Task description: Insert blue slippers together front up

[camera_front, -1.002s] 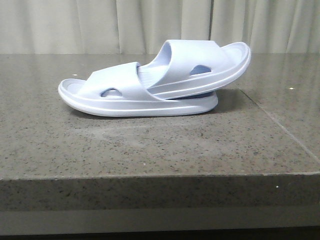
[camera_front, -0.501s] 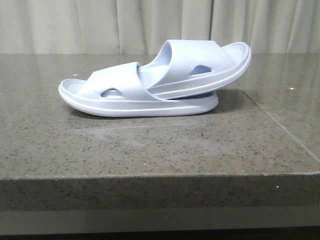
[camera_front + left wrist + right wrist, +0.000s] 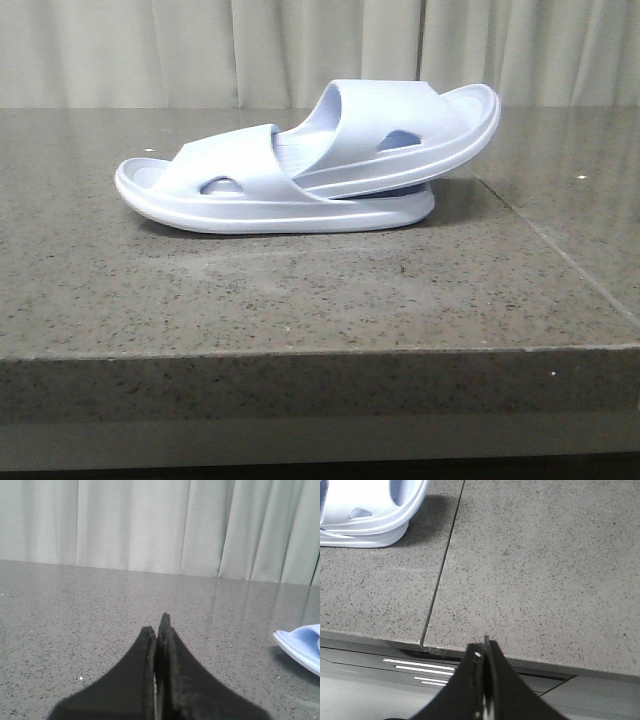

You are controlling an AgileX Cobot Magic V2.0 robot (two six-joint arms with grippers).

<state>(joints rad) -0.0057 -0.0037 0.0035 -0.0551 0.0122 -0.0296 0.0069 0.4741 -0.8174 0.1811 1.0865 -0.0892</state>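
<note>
Two pale blue slippers lie on the grey stone table [image 3: 300, 290]. The lower slipper [image 3: 235, 195] lies flat on its sole. The upper slipper [image 3: 405, 135] has one end pushed under the lower one's strap and tilts up to the right. No gripper shows in the front view. My left gripper [image 3: 159, 625] is shut and empty over bare table, with a slipper's tip [image 3: 300, 645] far off to one side. My right gripper [image 3: 484, 647] is shut and empty at the table's front edge, with the slippers [image 3: 367, 515] well away from it.
A seam [image 3: 560, 255] crosses the tabletop to the right of the slippers and also shows in the right wrist view [image 3: 442, 565]. Pale curtains [image 3: 300, 50] hang behind the table. The table's front edge [image 3: 320, 350] runs across the front view.
The slippers have shifted very slightly to the left; otherwise nothing has visibly changed.
</note>
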